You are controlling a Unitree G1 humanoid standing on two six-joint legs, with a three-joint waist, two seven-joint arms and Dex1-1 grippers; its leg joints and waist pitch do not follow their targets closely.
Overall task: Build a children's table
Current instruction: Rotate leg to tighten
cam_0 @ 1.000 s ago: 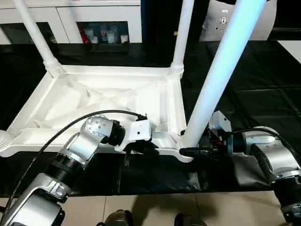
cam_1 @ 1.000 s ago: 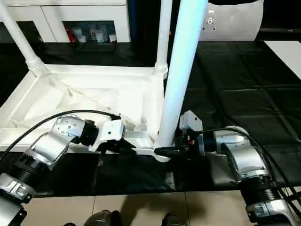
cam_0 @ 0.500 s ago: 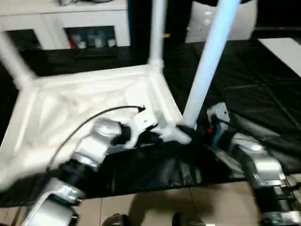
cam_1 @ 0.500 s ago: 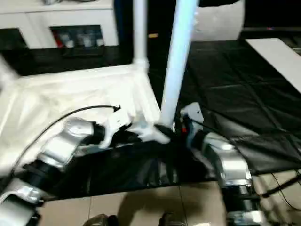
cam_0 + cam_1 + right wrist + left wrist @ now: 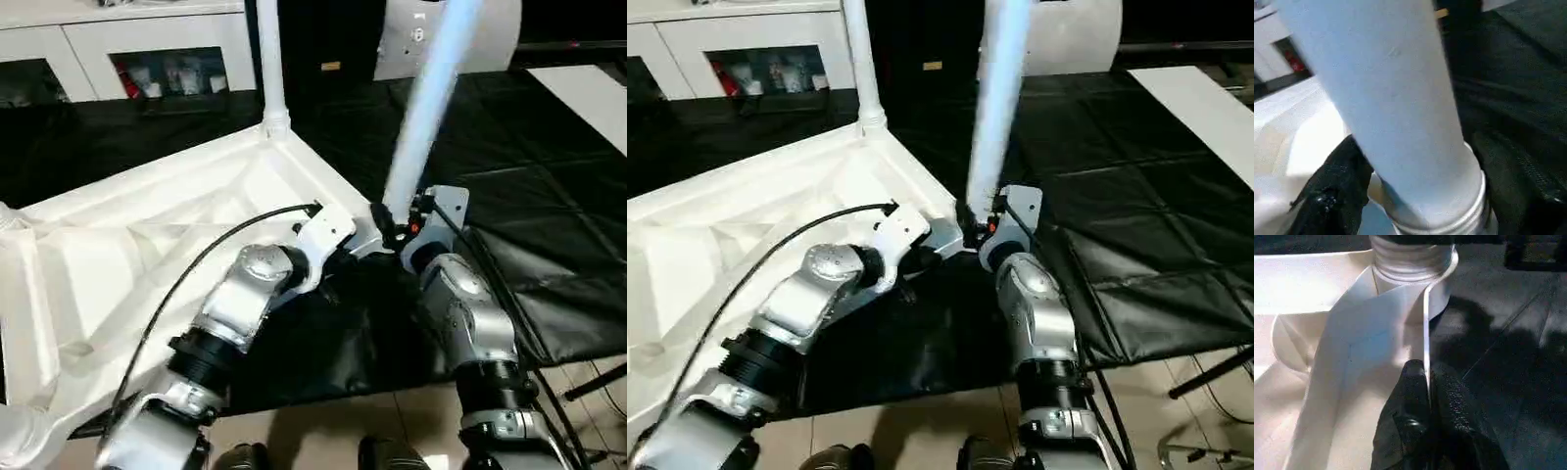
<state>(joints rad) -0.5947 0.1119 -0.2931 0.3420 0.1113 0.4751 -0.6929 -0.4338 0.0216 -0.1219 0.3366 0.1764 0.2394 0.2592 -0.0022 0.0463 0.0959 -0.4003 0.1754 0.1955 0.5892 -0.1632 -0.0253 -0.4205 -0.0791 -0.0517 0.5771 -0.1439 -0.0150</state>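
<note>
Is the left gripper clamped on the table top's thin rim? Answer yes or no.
Yes: in the left wrist view the left gripper's black fingers pinch the thin white rim of the table top just below the corner socket.

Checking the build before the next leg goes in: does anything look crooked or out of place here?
The near leg leans instead of standing straight like the far leg. Thread rings still show at its corner socket, so it seems not fully screwed in.

the upturned table top lay on the mat, left of centre. one leg stood at its far corner, another leg at its near right corner, between both grippers.
</note>
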